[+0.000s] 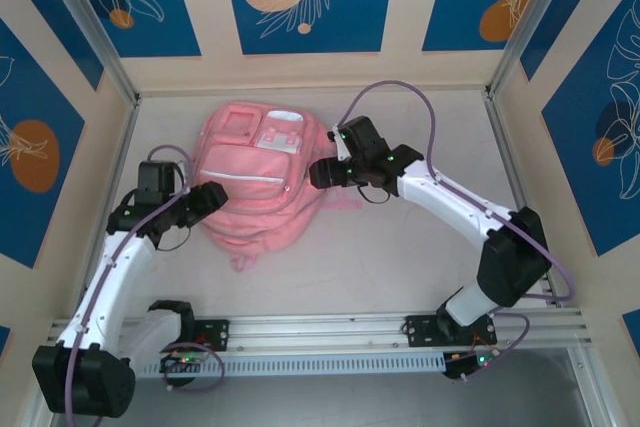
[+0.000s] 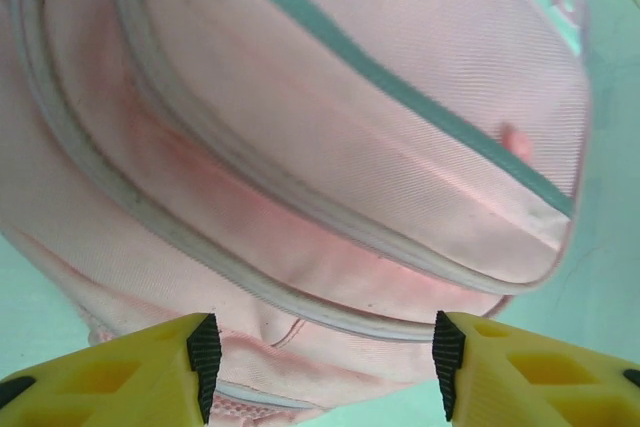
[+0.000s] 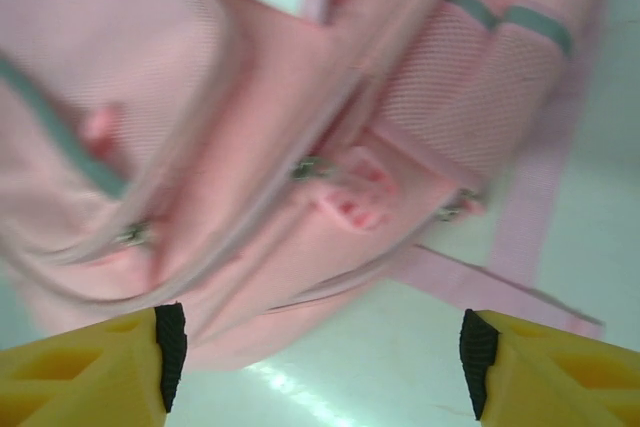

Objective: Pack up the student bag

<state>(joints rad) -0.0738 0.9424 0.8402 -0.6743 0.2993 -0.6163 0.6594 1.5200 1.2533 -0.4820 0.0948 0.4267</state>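
table (image 1: 400,257): pale surface, enclosed by blue-patterned panels.

student bag (image 1: 255,182): pink backpack lying flat, front pockets up, just toward 11 o'clock of the table centre. the white patches (image 1: 280,135) are at its 12 o'clock end. a small pink loop (image 1: 243,262) trails from its 6 o'clock end. in the left wrist view the bag (image 2: 330,147) shows pale zip trims (image 2: 230,162) curving round a pocket and a grey-green band (image 2: 400,87) across the upper panel.

left arm (image 1: 120,267): reaches from 7 o'clock toward the bag's 8 o'clock edge.

right arm (image 1: 460,212): arcs in from 5 o'clock to the bag's 3 o'clock side.

left gripper (image 1: 205,199): just beside the bag's 8 o'clock edge; whether it touches cannot be told. in its wrist view the gripper (image 2: 320,367) has the jaws spread wide, holding nothing, with bag fabric beyond the gap.

right gripper (image 1: 320,173): at the bag's 3 o'clock edge. in its wrist view, which is blurred, the gripper (image 3: 318,357) has the jaws wide apart and empty, with bare table and the bag's lower edge (image 3: 300,297) beyond the gap.

pink strap (image 3: 530,207): lies on the table beside the bag.

mesh side pocket (image 3: 450,77): pink, topped by a grey-green band.

zip pulls (image 3: 310,167): small and metal, on the side seam.
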